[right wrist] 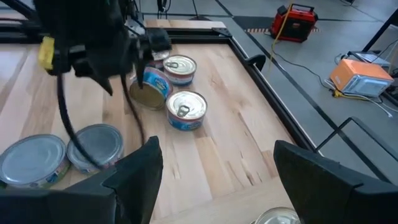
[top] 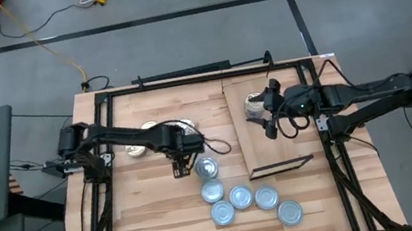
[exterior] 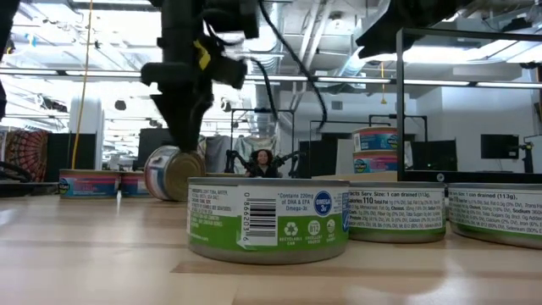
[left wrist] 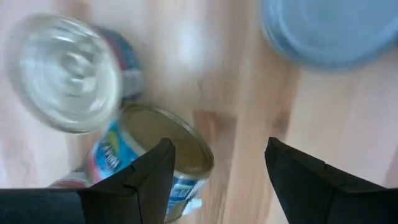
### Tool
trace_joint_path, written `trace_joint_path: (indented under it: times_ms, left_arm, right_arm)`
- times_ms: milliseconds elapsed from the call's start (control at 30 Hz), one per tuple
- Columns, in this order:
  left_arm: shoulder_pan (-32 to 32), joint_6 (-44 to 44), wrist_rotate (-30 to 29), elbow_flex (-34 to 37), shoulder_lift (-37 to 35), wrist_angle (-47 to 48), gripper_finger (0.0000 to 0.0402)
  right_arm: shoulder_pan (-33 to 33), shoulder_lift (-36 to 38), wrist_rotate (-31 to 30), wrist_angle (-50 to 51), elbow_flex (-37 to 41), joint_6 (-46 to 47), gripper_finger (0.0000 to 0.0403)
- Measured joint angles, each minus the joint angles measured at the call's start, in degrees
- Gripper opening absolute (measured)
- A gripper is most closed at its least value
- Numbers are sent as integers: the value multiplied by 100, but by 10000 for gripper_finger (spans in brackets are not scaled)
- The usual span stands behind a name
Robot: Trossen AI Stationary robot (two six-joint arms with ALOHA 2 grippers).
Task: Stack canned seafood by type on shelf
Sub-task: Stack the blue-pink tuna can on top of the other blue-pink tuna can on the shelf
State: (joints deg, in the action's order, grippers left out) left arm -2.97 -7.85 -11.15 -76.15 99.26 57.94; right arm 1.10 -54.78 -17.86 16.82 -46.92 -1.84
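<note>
My left gripper (top: 183, 167) (left wrist: 217, 149) is open and points down over the table's middle. Just beside it a gold-topped tin (left wrist: 163, 155) (exterior: 174, 174) lies tipped on its side. Upright gold-topped tins with pull tabs (right wrist: 186, 109) (right wrist: 180, 68) stand close by on the table. Several silvery-blue tins (top: 240, 197) (right wrist: 31, 158) stand in a cluster toward the near edge. My right gripper (top: 272, 126) (right wrist: 214, 149) is open above the shelf (top: 293, 139), beside a stack of tins (top: 254, 106) (exterior: 377, 152) that stands on it. My left gripper has one finger (left wrist: 146, 171) right at the tipped tin's rim (left wrist: 193, 152), coming from above. I cannot tell whether it touches the tin. The tin lies on its side wall on the table.
The shelf's dark strip (top: 280, 167) lies at its near end. A green-labelled tin (exterior: 267, 216) stands nearest the low camera. A dark frame (top: 183, 77) rims the tabletop. Cables hang off both arms. Bare wood shows at the table's near left.
</note>
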Motion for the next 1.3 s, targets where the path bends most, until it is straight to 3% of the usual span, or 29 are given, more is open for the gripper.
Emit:
trace_joint_path:
  times_ms: [167, 333, 500, 667, 900, 1033, 1200, 1300]
  left_arm:
    - [-435, -1237, -953, 658, -659, -929, 238]
    - [-874, -2992, -2342, 1379, -1209, -1491, 238]
    - [-1135, -4369, -2892, 2262, -1584, -2192, 242]
    - [-1376, -4552, -3306, 2859, -1763, -3234, 273]
    - [-1571, -4741, -3760, 2967, -1768, -3194, 332]
    - [-1759, -4884, -4281, 2930, -1768, -3060, 337]
    - [-1911, -5765, -4697, 2929, -1766, -2303, 330]
    - [-1989, -6119, -4908, 3040, -1766, -2304, 328]
  right_arm:
    - [0, 0, 22, -406, 241, -226, 329]
    - [0, 0, 146, -637, 310, -298, 329]
    - [-129, 0, 147, -792, 310, -273, 329]
    - [-360, 0, 152, -1022, 309, -270, 329]
    - [-517, 0, 161, -1281, 308, -314, 329]
    - [-509, 0, 161, -1268, 309, -316, 329]
    - [-509, 0, 161, -1261, 308, -335, 329]
    - [-509, 0, 160, -1256, 308, -364, 329]
